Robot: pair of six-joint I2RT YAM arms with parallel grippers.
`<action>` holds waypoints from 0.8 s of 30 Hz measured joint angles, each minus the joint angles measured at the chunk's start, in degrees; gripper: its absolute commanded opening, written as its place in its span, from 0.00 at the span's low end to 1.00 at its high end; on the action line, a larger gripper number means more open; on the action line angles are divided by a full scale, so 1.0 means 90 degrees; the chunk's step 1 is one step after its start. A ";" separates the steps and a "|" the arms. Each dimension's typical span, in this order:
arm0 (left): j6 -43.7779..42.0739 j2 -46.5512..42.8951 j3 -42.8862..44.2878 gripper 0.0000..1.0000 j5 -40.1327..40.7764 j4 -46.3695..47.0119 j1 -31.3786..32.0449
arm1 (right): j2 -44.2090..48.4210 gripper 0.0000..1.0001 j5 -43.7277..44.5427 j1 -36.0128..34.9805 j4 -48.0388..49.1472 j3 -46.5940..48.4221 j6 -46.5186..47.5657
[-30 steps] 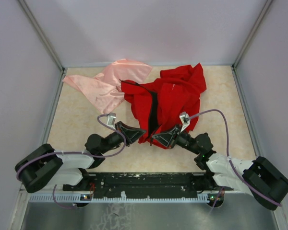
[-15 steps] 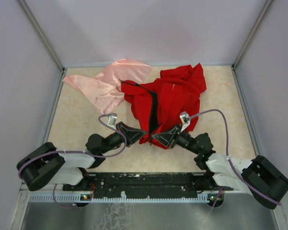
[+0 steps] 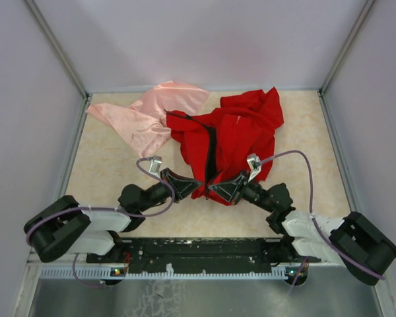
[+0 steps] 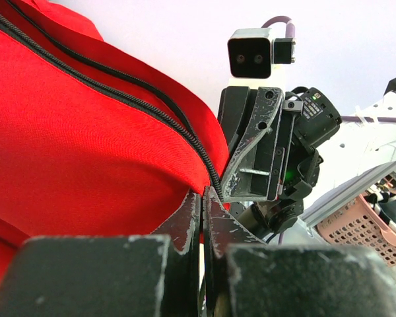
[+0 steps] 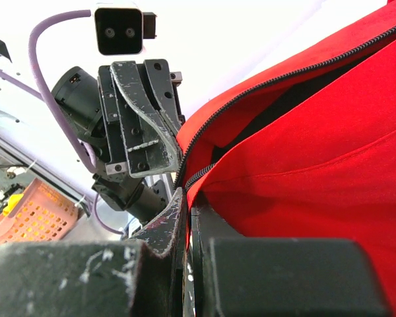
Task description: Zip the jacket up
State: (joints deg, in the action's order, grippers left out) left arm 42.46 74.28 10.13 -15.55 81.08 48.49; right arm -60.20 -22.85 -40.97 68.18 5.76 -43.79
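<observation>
Jacket: bright red, crumpled, lying on the tabletop right of centre, with its near hem towards the arm bases.

Left tool: jaws pressed together on the near hem. They pinch one front edge where the black zipper tape ends, as the left wrist view shows.

Right tool: jaws likewise closed, clamping the opposite front edge of the hem. Red cloth and zipper teeth enter at the tips in the right wrist view. The two tools face each other, tips just beside one another, each in the other's wrist view.

Zipper: unfastened. It runs away from the tools up the front, and the two panels are parted over a dark strip.

Chest lettering: small, white, too small to read.

Sleeves and upper body: bunched towards the far right of the tabletop.

Pink cloth: pale and shiny, at the far left, its right edge touching the red fabric.
</observation>
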 measured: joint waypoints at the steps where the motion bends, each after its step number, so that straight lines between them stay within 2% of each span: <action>1: 0.0000 0.0007 0.0000 0.00 -0.0002 0.0002 0.0000 | -0.0015 0.00 0.0000 0.0000 0.0000 0.0000 -0.0002; 15: -0.0061 0.0029 0.0000 0.00 0.0051 -0.0107 0.0024 | -0.0005 0.00 0.0058 0.0000 -0.0061 0.0002 -0.0158; 24: -0.0639 -0.0692 0.0136 0.00 0.0546 -0.1200 0.0311 | 0.0444 0.00 0.0301 0.0000 -0.0799 0.0129 -0.0163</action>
State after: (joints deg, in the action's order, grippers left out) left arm 36.71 68.05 11.35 -10.63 70.28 51.29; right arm -56.21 -20.14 -40.97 60.99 6.92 -45.25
